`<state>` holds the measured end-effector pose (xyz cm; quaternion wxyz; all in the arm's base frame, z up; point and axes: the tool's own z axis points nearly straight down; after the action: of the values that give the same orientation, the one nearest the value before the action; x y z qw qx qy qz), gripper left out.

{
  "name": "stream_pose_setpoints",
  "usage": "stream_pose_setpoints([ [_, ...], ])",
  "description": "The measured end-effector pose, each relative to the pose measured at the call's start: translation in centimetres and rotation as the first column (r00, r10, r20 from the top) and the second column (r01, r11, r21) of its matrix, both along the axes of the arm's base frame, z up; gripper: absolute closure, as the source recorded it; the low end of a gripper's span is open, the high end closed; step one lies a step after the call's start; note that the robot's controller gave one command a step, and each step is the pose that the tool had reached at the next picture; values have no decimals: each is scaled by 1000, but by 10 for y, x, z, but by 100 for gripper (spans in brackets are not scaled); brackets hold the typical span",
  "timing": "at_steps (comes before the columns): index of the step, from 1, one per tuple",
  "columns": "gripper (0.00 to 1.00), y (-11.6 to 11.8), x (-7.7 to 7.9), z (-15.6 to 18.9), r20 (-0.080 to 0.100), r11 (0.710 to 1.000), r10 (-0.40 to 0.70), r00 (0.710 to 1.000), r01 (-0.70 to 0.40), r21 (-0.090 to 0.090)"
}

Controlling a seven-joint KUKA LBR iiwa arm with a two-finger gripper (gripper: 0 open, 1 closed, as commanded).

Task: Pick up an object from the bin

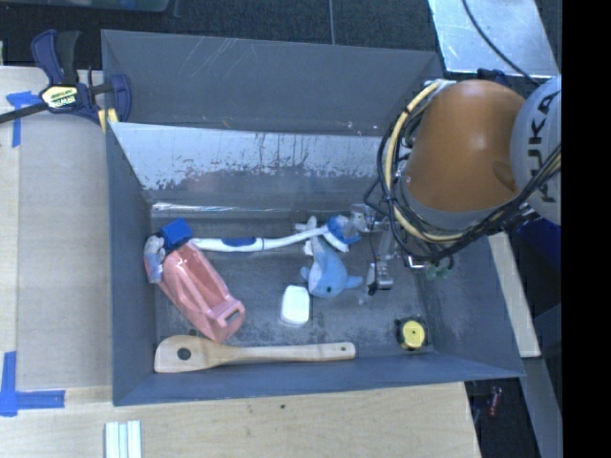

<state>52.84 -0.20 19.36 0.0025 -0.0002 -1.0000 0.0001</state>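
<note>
- Blue toy animal [327, 277], on the floor of the bin [286, 98] right of the middle: is that where the end effector [378, 267] is?
- It hangs just beside that toy, on its right, low in the bin under the arm's orange cover [463, 146]. Whether it is apart or together, I cannot tell.
- Why there?
- My guess is that the toy's right side lies clear, so an arm coming from the right meets it first.
- What crowds it?
- A white toothbrush [267, 243] runs along the back, and its blue end is at the toy's top, touching or nearly so. A white block [295, 305] sits just beside the toy's lower left. The pink case [199, 296], wooden spatula [258, 353] and small yellow piece [411, 334] lie well apart.
</note>
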Motion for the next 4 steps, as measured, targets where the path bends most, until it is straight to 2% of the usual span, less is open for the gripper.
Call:
stream_pose_setpoints([
  [1, 0, 0, 1, 5, 9, 1000, 0, 1000, 0, 0],
  [2, 0, 15, 37, -105, 10, 881, 473, 881, -473, -3],
  [3, 0, 26, 37, -75, 10, 697, 717, 697, -717, -3],
  [4, 0, -4, 27, -94, 5, 905, 426, 905, -426, 0],
])
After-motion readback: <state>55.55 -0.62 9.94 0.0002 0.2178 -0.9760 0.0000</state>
